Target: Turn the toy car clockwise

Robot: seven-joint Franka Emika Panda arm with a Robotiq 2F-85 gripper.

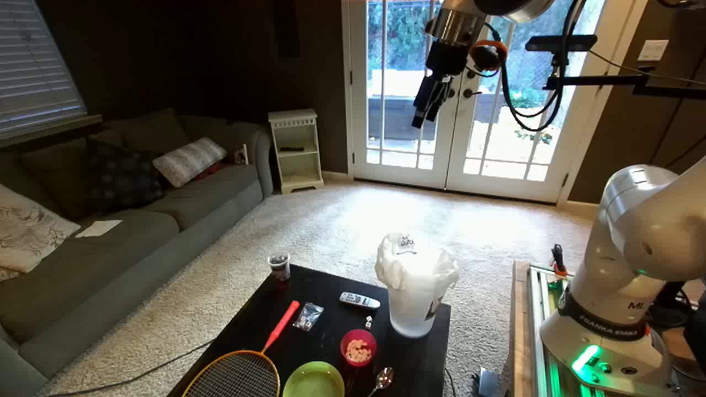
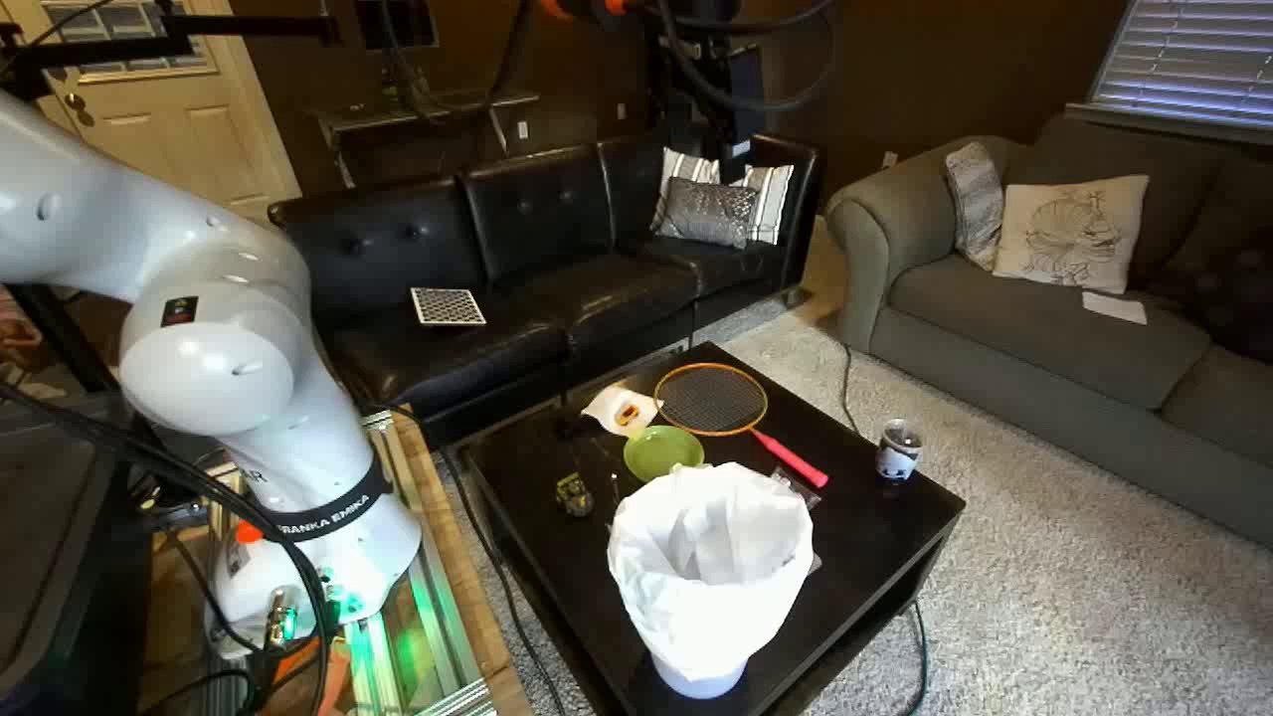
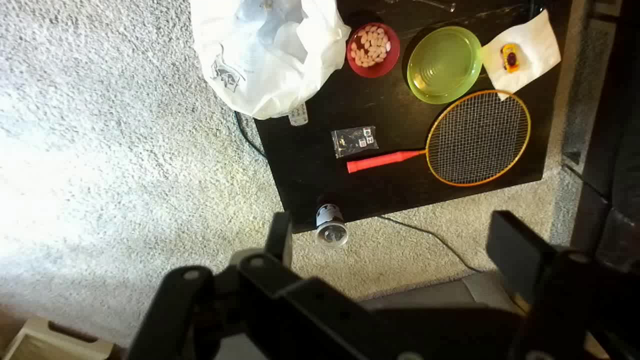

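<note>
A small yellow-orange toy car [image 3: 510, 57] lies on a white napkin [image 3: 539, 42] at the end of the black coffee table [image 3: 310, 165]. In an exterior view the car [image 2: 628, 414] sits on the napkin [image 2: 604, 406] beside the green plate and racket. It is out of view in the remaining exterior view. My gripper [image 3: 392, 232] is open, with nothing between its fingers. In the exterior views the gripper [image 1: 426, 113] hangs high above the table, well apart from the car; its fingertips [image 2: 734, 159] are dark there.
The table holds a racket [image 3: 477, 137], a green plate [image 3: 444, 65], a red bowl [image 3: 372, 50], a white-lined bin [image 2: 711, 587], a cup [image 2: 898, 452], a remote [image 1: 359, 300] and a small yellow-green object [image 2: 574, 494]. A black sofa [image 2: 557, 268] and a grey sofa [image 2: 1034, 328] flank it.
</note>
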